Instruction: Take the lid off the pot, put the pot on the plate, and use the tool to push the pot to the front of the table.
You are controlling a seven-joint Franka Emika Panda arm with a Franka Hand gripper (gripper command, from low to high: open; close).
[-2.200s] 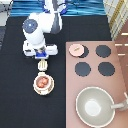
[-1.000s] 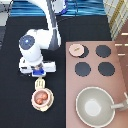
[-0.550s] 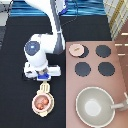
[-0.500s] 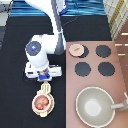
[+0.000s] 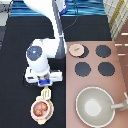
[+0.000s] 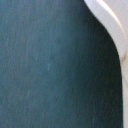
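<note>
My gripper [image 5: 44, 84] hangs over the black table [image 5: 15, 60] on the exterior view's left, shut on the handle of the cream-white tool [image 5: 46, 93]. The tool's slotted head points toward the view's bottom and touches the rim of the pinkish pot [image 5: 41, 109]. The pot sits open on the cream plate [image 5: 33, 116], close to the table's bottom edge. The pale-pink lid [image 5: 76, 49] lies on the stove's top-left burner. In the wrist view a curved cream-white edge of the tool [image 6: 112, 25] shows over the dark table [image 6: 50, 75].
The brownish-pink stove top [image 5: 117, 75] fills the exterior view's right, with black burners [image 5: 104, 51]. A large grey-green sink basin with a tap is at the bottom right. The arm's white body [image 5: 42, 52] reaches down from the top.
The gripper with the tool has travelled toward the exterior view's bottom. The pot on its plate has slid ahead of the tool, closer to the table's bottom edge.
</note>
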